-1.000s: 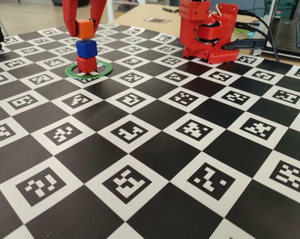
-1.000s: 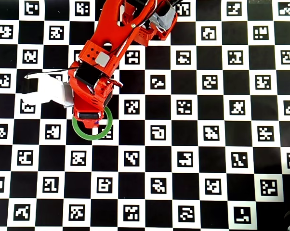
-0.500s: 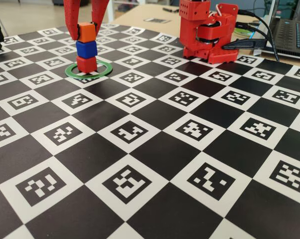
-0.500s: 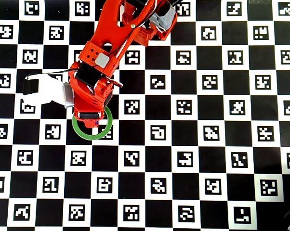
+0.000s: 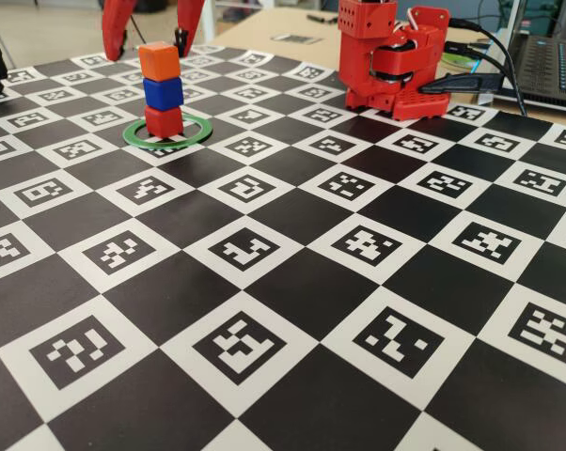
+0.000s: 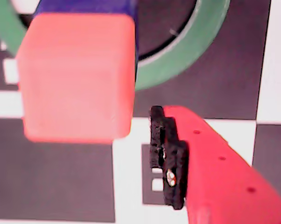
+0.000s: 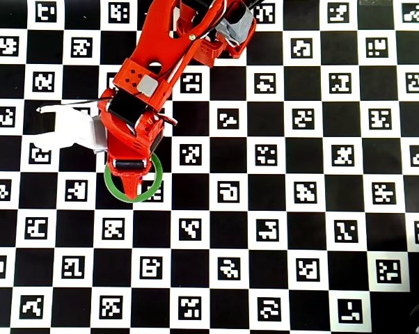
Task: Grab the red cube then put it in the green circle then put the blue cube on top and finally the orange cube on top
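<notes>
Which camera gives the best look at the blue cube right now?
The fixed view: the blue cube shows in full there, stacked between the orange cube and the red cube inside the green circle. The wrist view catches only a blue sliver behind the orange cube. In the overhead view the arm hides it.

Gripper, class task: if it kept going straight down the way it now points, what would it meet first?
Probably the orange cube, top of the stack. The open gripper straddles it, fingers apart either side, so these might slip past towards the green circle; depth is unclear.
</notes>
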Tool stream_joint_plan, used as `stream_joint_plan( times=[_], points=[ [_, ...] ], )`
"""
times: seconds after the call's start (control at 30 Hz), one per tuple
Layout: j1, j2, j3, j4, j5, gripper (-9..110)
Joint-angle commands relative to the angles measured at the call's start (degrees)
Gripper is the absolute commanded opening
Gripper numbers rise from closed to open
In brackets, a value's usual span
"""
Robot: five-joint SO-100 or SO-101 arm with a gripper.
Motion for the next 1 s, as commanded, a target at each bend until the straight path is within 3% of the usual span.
stream_joint_plan(
  times=[0.0, 0.2, 0.43, 0.6, 0.67, 0.83, 0.97],
  points=[
    [-0.6, 8.8, -11.3, 6.0, 1.6, 45],
    [-6.3, 16.6, -11.5, 6.9, 7.5, 45],
    [-19.8, 28.2, 0.2, -3.3, 11.7, 39],
    [-28.7, 37.7, 14.1, -13.2, 0.1, 17],
    [-30.9, 41.3, 20.0, -15.8, -5.4, 15],
    [-32.6, 49.2, 36.0, -25.0, -16.6, -4],
    [-33.6, 56.2, 47.8, -28.4, -27.7, -6]
  ],
)
